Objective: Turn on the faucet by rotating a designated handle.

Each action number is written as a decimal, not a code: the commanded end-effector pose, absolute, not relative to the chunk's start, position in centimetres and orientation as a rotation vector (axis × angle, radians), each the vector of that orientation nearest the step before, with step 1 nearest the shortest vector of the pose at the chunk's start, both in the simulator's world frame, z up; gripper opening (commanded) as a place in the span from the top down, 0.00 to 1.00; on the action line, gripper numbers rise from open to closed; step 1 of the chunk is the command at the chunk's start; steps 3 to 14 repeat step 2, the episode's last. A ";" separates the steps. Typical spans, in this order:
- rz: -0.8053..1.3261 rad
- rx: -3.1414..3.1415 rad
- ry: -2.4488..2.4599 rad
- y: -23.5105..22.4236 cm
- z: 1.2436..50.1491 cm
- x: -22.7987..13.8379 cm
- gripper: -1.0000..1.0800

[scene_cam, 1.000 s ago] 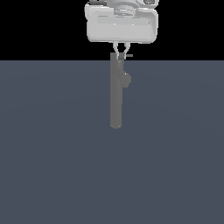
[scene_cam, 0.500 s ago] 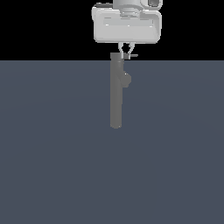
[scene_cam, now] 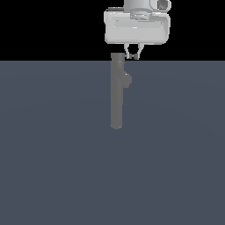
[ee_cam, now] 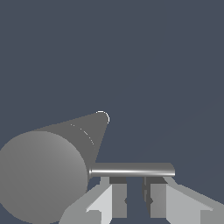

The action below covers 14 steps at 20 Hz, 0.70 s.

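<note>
We are looking at a flat slate-blue surface [scene_cam: 52, 176] with the faucet [scene_cam: 116, 94] rising from it as a tall, slim, matte grey column, upright and a little to the exterior view's right of centre. A short rounded stub [scene_cam: 127, 80] is jutting from the column's upper part toward the exterior view's right. The hand [scene_cam: 132, 56] is hanging from a pale boxy body at the top of the exterior view, its two small fingertips pointing downward just beside the column's top, on the exterior view's right, above the stub. In that view we are not finding the handle; it is too thin or hidden there. The wrist view is giving us more: the column's round top is filling one corner, and the handle [ee_cam: 133, 169], a thin straight grey rod, is projecting sideways from the column near that top. The two fingers [ee_cam: 117, 194] are sitting right up against the rod, one on each side of a narrow dark gap, the hand [ee_cam: 135, 200] itself parted only slightly. The rod is lying across the fingertips rather than between them. We cannot tell whether the tips are actually touching it. Nothing is being held between the fingers.
</note>
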<state>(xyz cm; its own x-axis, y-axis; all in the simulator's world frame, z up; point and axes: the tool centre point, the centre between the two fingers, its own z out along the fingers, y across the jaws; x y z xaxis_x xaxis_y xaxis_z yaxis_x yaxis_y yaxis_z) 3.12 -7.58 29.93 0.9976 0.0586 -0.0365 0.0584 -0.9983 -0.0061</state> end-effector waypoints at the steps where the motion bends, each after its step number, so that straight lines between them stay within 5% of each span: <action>1: 0.001 -3.140 -0.088 -7.8 30.1 5.4 1.00; 14: 0.001 -3.140 -0.088 -7.8 30.1 5.4 1.00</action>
